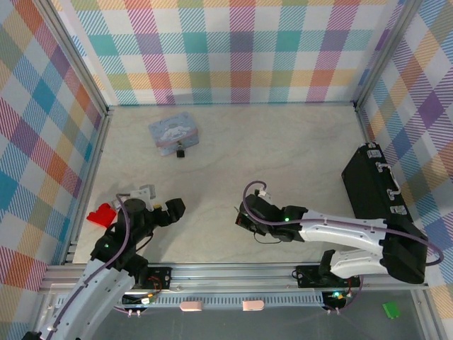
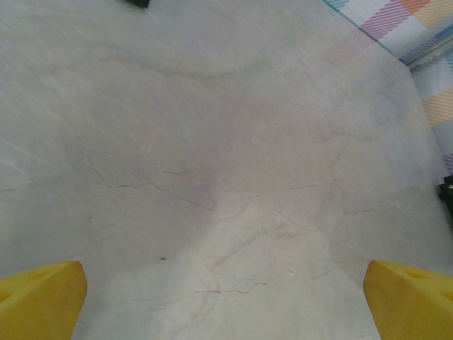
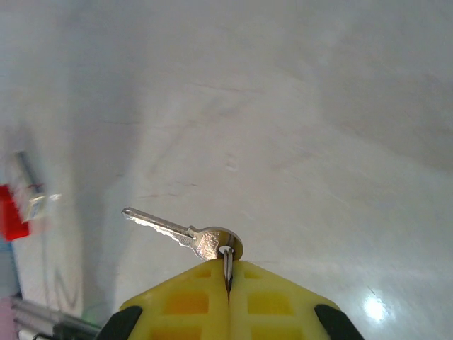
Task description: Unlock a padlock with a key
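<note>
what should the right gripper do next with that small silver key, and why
Probably carry it to the open left gripper and hand it over: the right gripper is shut on the head of the small silver key, and the padlock lies far across the table.

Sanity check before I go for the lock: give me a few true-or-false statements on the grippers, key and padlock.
1. The right gripper is shut at the head of the key. True.
2. The left gripper is shut. False: its fingers stand wide apart over bare table, holding nothing.
3. The padlock lies at the near edge of the tin. True.
4. The key is in the padlock. False: it sticks out from the right gripper, well away from the padlock.
5. The black case lies on the table's left side. False: it lies on the right.
</note>
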Motion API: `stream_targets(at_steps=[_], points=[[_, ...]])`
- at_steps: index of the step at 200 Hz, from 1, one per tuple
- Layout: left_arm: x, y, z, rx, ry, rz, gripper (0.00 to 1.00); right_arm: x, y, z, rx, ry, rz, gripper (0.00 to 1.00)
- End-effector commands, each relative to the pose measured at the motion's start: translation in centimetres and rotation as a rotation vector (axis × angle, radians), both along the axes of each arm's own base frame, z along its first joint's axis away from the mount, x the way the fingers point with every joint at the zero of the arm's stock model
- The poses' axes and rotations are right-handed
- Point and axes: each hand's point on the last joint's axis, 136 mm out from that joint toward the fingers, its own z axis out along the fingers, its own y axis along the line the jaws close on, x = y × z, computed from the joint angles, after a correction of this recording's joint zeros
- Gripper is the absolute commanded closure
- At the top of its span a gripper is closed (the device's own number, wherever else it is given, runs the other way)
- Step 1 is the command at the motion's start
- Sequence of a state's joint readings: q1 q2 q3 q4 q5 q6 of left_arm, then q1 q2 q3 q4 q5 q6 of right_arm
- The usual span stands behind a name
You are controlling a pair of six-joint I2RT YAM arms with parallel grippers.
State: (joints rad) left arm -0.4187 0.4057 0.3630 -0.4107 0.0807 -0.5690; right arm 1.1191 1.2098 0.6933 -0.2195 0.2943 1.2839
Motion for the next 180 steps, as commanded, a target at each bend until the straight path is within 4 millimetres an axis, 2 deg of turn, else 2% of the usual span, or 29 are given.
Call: stream_targets(at_steps=[1, 12, 36, 64, 94, 115, 180], points=[[0.9, -3.2, 4.9, -0.189, -0.057, -0.085, 0.02, 1.9, 2.1, 4.7, 0.101, -0.269, 0.161, 1.00], [1.3, -4.3, 6.2, -0.207, -0.072, -0.120, 0.05, 2.4, 2.2, 6.1, 0.135, -0.334, 0.187, 1.00], [2.2, -6.5, 8.3, -0.211, -0.115, -0.162, 0.05, 3.9, 2.0, 8.7, 0.201, -0.433, 0.217, 1.00], [2.9, -9.9, 11.1, -0.218, -0.198, -0.232, 0.08, 5.4, 2.0, 10.3, 0.244, -0.483, 0.242, 1.00], [3.3, -13.0, 11.6, -0.149, -0.214, -0.313, 0.13, 5.7, 3.9, 12.1, 0.288, -0.524, 0.325, 1.00], [3.6, -14.2, 11.6, -0.105, -0.212, -0.347, 0.23, 5.5, 5.0, 12.2, 0.302, -0.519, 0.377, 1.00], [4.6, -14.4, 9.6, -0.015, -0.191, -0.323, 0.42, 5.2, 6.8, 9.8, 0.351, -0.417, 0.414, 1.00]])
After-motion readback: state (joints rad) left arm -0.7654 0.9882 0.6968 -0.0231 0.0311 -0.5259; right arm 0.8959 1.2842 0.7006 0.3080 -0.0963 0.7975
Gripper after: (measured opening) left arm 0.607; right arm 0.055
